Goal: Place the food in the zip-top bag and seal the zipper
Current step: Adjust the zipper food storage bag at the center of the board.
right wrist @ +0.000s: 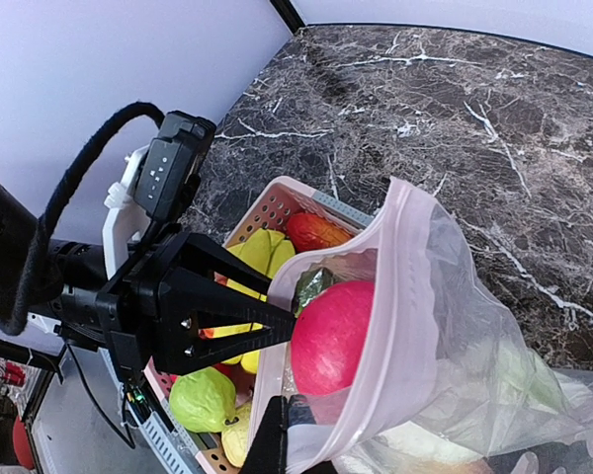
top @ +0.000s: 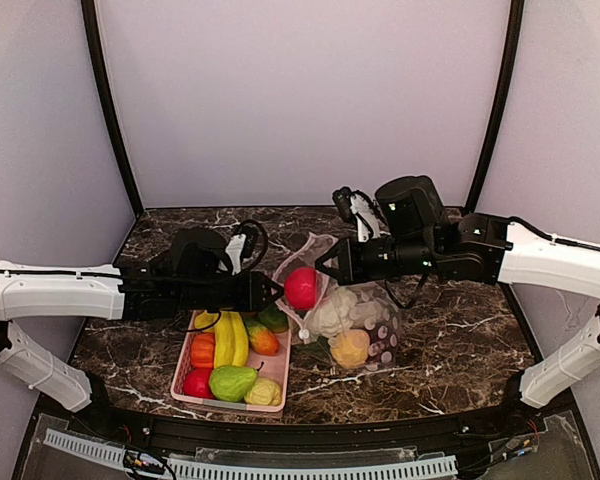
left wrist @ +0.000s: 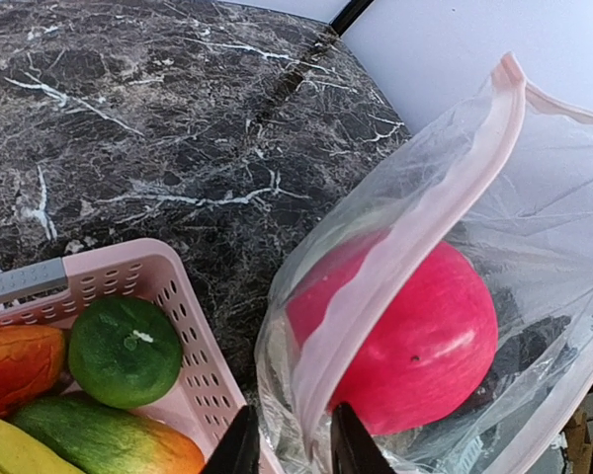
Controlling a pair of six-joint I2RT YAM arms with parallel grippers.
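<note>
Red fruit (top: 302, 288) sits in the bag (left wrist: 544, 178); only the right gripper (top: 323, 264) pinches its zipper (left wrist: 415, 222), basket (top: 284, 362) at seven o'clock.

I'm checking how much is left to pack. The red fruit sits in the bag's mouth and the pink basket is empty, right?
Not quite. The red fruit does sit in the mouth of the zip-top bag, but the pink basket is not empty. The top external view shows a banana, a green fruit and other pieces in it.
</note>
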